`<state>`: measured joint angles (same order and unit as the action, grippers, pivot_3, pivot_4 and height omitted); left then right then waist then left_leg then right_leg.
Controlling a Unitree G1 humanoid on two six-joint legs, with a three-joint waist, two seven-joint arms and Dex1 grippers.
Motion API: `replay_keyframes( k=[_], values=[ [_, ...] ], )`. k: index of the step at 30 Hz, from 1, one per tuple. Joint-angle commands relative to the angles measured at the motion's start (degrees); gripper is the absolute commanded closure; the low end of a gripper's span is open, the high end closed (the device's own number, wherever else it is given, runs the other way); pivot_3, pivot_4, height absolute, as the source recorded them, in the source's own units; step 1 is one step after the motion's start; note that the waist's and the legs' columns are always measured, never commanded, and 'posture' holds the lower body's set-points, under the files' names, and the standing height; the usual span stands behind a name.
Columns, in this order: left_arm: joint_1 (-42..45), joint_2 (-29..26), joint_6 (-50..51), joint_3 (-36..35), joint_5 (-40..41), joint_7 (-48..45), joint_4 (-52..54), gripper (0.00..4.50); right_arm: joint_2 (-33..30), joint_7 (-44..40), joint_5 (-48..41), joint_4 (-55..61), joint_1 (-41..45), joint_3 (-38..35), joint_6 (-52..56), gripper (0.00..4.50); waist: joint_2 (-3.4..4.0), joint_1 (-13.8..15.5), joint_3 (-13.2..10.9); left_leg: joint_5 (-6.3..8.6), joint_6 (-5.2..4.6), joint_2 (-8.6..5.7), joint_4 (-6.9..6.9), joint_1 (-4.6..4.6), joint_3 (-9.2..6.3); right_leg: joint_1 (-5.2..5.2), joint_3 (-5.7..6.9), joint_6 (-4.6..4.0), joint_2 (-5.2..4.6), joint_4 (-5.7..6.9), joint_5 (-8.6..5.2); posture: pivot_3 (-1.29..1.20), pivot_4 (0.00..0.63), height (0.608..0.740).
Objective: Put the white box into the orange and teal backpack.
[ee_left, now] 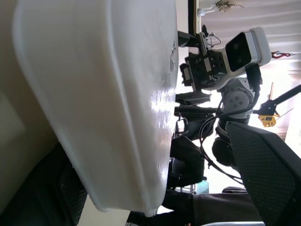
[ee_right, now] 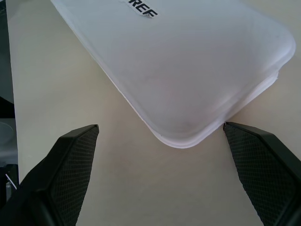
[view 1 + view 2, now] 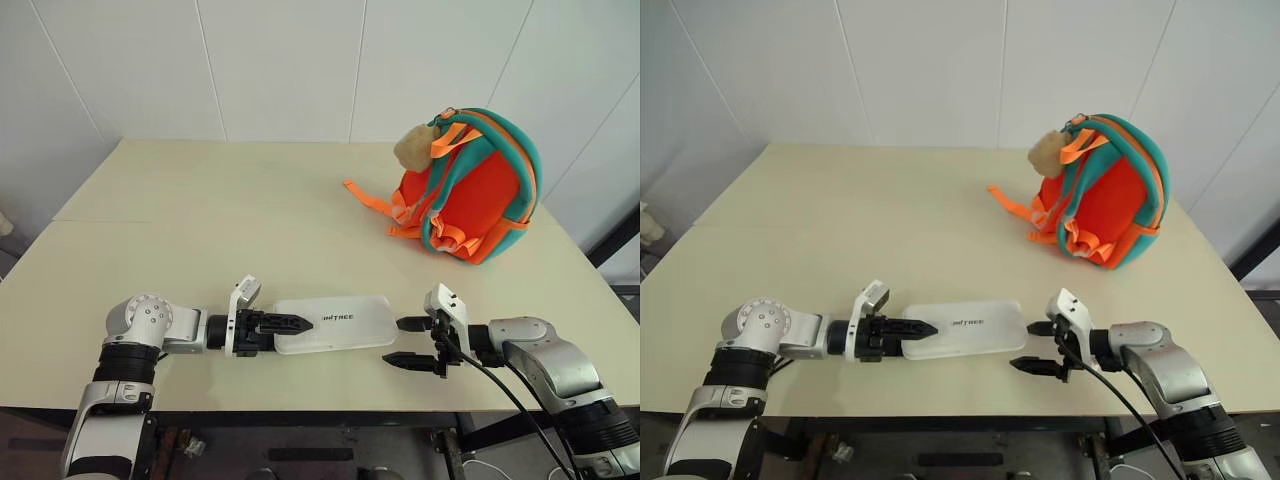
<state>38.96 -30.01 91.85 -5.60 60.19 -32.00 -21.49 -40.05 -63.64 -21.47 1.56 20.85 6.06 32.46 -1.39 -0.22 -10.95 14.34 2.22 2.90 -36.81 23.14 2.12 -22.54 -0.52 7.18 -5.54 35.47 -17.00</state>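
The white box lies flat near the table's front edge, with dark lettering on its top. My left gripper is open and straddles the box's left end. In the left wrist view the box rests close to one finger, and a gap separates it from the other finger. My right gripper is open at the box's right end, its fingertips just short of the rounded corner. The orange and teal backpack stands upright at the back right, far from both grippers, with a beige plush toy hanging on it.
The beige table stretches wide to the left and back. Orange straps trail from the backpack onto the tabletop. White wall panels stand behind the table. Cables hang from my right arm past the front edge.
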Motion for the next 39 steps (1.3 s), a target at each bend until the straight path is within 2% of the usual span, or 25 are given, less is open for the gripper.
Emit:
replay_keyframes(
  k=[1,3,8,11,17,22,27,30,34,39],
  values=[
    [-1.1,1.1,0.7,0.0,1.4,3.9,-1.6,0.40,-1.0,-0.1,-0.2,1.8,-0.8,-1.3,-0.8,0.00,0.00,0.0,0.0,0.00,0.00,0.00,-0.01,0.00,0.00,0.00,0.00,0.00,0.00,0.00,0.00,0.00,0.150,0.740],
    [-1.3,2.2,0.7,-1.7,1.4,6.1,-1.8,0.85,-1.1,0.0,-0.3,2.0,-1.0,-1.4,-0.8,0.00,0.00,0.0,0.0,0.01,-0.01,0.00,-0.03,0.00,0.00,0.01,0.01,0.00,0.00,0.00,0.00,0.00,0.150,0.740],
    [-2.0,5.8,0.7,-7.2,-0.2,11.1,-0.8,2.45,-1.2,-0.1,-0.5,2.2,-1.4,-1.6,-0.8,0.00,0.00,0.0,0.0,0.01,-0.01,0.00,-0.07,0.00,0.00,0.02,0.01,0.01,0.00,0.01,0.01,0.00,0.150,0.740],
    [-3.1,7.7,0.7,-9.6,0.0,12.9,0.6,3.06,-1.2,0.0,-0.8,2.8,-1.7,-1.8,-0.6,0.00,-0.01,0.0,0.0,0.01,-0.01,0.00,-0.09,0.00,-0.01,0.06,0.03,0.01,0.00,0.00,0.01,0.00,0.150,0.740],
    [-3.9,9.1,-0.4,-13.6,-0.4,12.4,6.2,3.11,-0.6,4.0,-2.2,4.8,-2.4,-6.3,0.7,0.00,-0.02,0.0,0.0,0.01,0.00,0.00,-0.13,0.00,-0.02,0.08,0.03,0.02,-0.01,-0.03,0.03,0.00,0.150,0.740],
    [-4.0,3.6,-7.4,-12.6,-3.3,6.4,9.0,3.11,-1.6,11.3,-4.6,4.1,1.2,-15.5,4.1,0.00,-0.02,-0.3,0.0,0.02,0.06,0.01,-0.08,0.06,0.01,-0.03,0.02,-0.01,-0.01,-0.06,0.04,0.00,0.150,0.740],
    [-5.2,-4.5,-13.5,-9.5,-7.3,-1.8,7.8,3.11,-2.1,22.6,-1.8,-1.3,11.2,-20.8,7.2,0.00,-0.02,-1.4,0.0,-0.02,0.11,0.03,0.18,0.05,0.03,-0.12,0.03,-0.32,-0.03,-0.09,-0.13,0.00,0.150,0.740],
    [-5.4,-6.0,-15.4,-8.5,-8.8,-4.1,6.6,3.11,0.5,27.8,-0.9,-6.7,18.1,-21.3,7.2,0.00,-0.02,-1.4,0.0,-0.05,0.12,0.03,0.48,0.02,0.05,-0.14,0.04,-0.43,-0.05,-0.23,-0.18,0.00,0.150,0.740],
    [-5.3,-5.1,-16.3,-7.8,-9.6,-5.1,6.7,3.11,5.6,31.9,0.3,-16.1,26.5,-20.2,4.5,0.00,-0.02,-1.4,0.0,-0.09,0.17,0.04,0.79,0.04,0.08,-0.27,0.06,-0.24,-0.03,-0.32,-0.09,0.00,0.150,0.740],
    [-6.1,-3.8,-15.7,-8.2,-9.0,-5.1,9.3,3.11,10.5,32.7,4.6,-34.7,36.7,-17.3,-5.4,0.00,-0.02,-1.4,0.0,-0.12,0.22,0.03,0.82,0.16,0.16,-0.31,0.05,-0.18,-0.02,-0.48,-0.07,0.00,0.150,0.740]
  ],
)
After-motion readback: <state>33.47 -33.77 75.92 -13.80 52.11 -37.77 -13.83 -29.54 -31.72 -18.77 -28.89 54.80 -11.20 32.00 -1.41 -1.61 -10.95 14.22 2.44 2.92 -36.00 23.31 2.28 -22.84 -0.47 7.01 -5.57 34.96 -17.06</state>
